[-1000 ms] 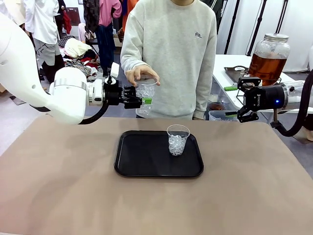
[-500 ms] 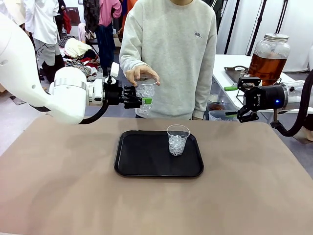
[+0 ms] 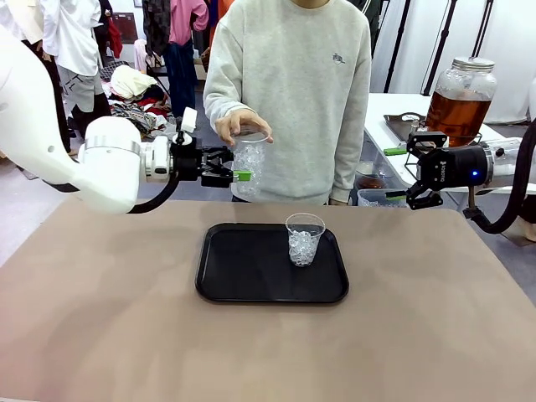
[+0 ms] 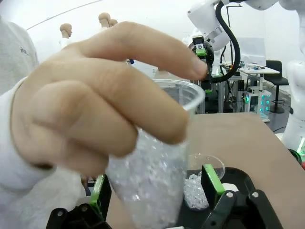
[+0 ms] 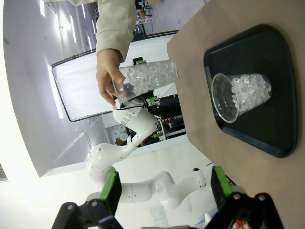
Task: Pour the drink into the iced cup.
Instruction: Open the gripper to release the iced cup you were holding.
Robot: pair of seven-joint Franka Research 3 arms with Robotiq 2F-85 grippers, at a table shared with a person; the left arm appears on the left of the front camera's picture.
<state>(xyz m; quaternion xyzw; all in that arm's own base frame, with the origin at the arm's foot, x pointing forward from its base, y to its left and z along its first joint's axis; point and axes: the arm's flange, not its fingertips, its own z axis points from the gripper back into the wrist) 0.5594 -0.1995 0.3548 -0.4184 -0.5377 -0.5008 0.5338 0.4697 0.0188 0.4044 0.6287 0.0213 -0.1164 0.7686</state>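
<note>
A person's hand [image 3: 237,124] holds a clear iced cup [image 3: 249,166] by its rim above the table's far edge. My left gripper [image 3: 240,175] is open beside it. In the left wrist view that cup [image 4: 152,181] hangs between the green pads [image 4: 211,177] with a gap on each side. A second iced cup [image 3: 303,239] stands upright on the black tray [image 3: 243,268]. The drink, amber in a glass jar with a metal lid [image 3: 460,99], is on a side table at far right. My right gripper [image 3: 400,172] hovers open in front of it.
The person in a grey sweatshirt [image 3: 293,84] stands at the far side of the brown table [image 3: 100,318]. The right wrist view shows the tray [image 5: 281,76] with its cup [image 5: 240,95] and the hand-held cup [image 5: 148,74] beyond the table's edge.
My left gripper has opened and let go of the cup, which stays in the person's hand. The left arm has drawn back a little to the left. The right arm has not moved.
</note>
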